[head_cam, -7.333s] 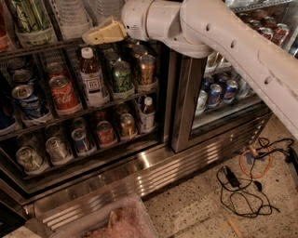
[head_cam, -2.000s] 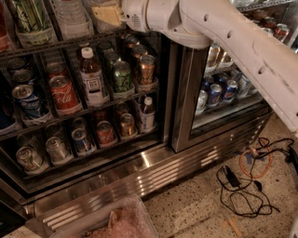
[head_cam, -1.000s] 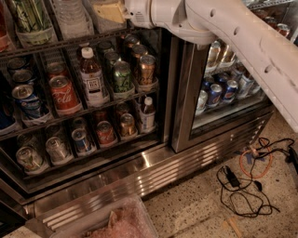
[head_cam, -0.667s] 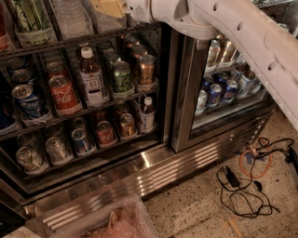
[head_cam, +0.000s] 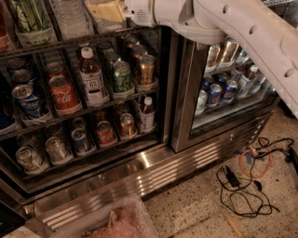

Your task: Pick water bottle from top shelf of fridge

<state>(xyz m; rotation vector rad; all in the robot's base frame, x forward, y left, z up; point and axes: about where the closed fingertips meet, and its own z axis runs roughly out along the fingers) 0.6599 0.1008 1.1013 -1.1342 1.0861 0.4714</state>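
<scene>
The water bottle point(head_cam: 70, 18), clear and ribbed, stands on the top shelf point(head_cam: 42, 48) of the fridge point(head_cam: 153, 167), its top cut off by the picture's edge. My gripper point(head_cam: 103, 10), with yellowish tips, is at the top shelf just right of the water bottle, in the neighbouring lane above the front rail. My white arm point(head_cam: 242, 28) reaches in from the upper right across the fridge's middle post.
A green-labelled bottle point(head_cam: 29, 18) stands left of the water bottle. Below are a white-capped bottle of brown drink point(head_cam: 91, 76), a red cola can point(head_cam: 64, 93) and more cans. Cans sit behind the right glass door point(head_cam: 219, 90). Cables point(head_cam: 242, 186) lie on the floor; a clear bin point(head_cam: 118, 223) is at the bottom.
My gripper has risen a little at the top shelf and moved in beside the water bottle. The arm has lifted with it.
</scene>
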